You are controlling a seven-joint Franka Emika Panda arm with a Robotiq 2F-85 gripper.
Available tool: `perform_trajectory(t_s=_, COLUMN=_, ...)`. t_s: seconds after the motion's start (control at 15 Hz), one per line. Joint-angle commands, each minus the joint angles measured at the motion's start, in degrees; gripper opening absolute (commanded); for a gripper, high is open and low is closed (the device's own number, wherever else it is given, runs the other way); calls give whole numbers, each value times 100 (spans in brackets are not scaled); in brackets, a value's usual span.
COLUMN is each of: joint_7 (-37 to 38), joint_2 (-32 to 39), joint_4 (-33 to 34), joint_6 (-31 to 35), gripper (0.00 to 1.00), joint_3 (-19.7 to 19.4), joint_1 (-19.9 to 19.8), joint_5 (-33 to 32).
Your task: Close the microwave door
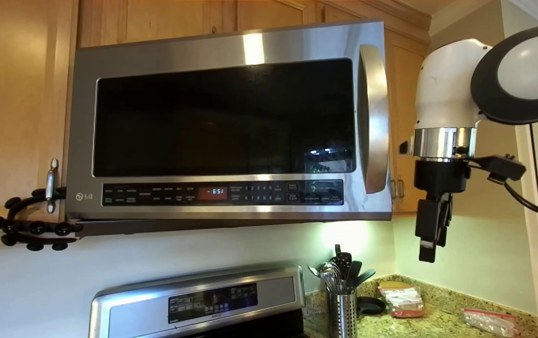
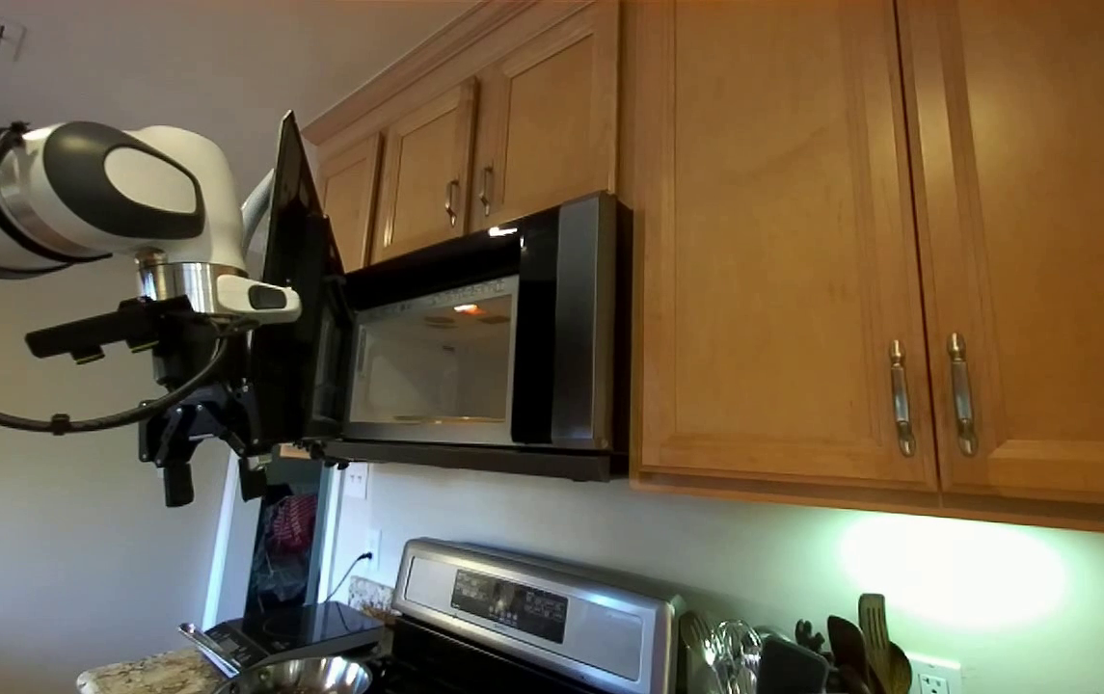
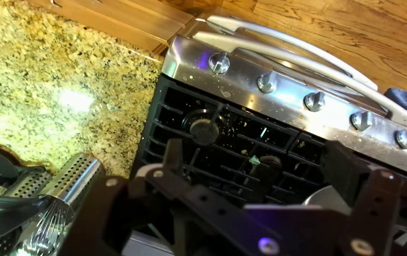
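The microwave door (image 1: 224,126) shows its dark window, button strip and steel handle (image 1: 377,119) in an exterior view. In an exterior view the door (image 2: 293,289) stands swung out, nearly edge-on. The microwave (image 2: 582,328) there shows its uncovered front and lit cavity window. My gripper (image 2: 215,482) points down with its fingers apart and nothing between them. In an exterior view the gripper (image 1: 434,241) hangs right of the handle edge with a gap between. In the wrist view the open gripper (image 3: 256,156) is above the stove; the door is out of view.
Wooden cabinets (image 2: 783,241) flank the microwave. The stove panel (image 1: 203,295) and grates (image 3: 239,142) are below. A steel utensil holder (image 1: 342,312) stands on the granite counter (image 3: 64,78). A black flexible tripod (image 1: 36,228) clings near the door's left edge. A pan (image 2: 306,675) is on the stove side.
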Motion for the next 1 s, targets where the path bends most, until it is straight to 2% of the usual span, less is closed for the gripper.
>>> perform_trajectory(t_s=0.0, joint_7=297, joint_2=-388, joint_4=17, joint_6=-105, gripper=100, joint_3=139, joint_1=154, joint_5=108)
perform_trajectory(t_s=0.27, joint_7=578, joint_2=-642, joint_4=63, joint_6=59, gripper=100, joint_3=366, joint_1=135, joint_5=89)
perform_trajectory(t_s=0.4, joint_7=599, joint_2=-668, joint_4=101, joint_6=180, gripper=74, joint_3=457, joint_1=181, joint_5=97)
perform_trajectory(t_s=0.6, joint_7=576, joint_2=-622, joint_4=168, joint_6=483, gripper=54, joint_3=611, joint_1=222, joint_5=76)
perform_trajectory(t_s=0.93, joint_7=580, joint_2=-612, joint_4=54, joint_6=1677, gripper=20, joint_3=787, joint_1=187, joint_5=-35)
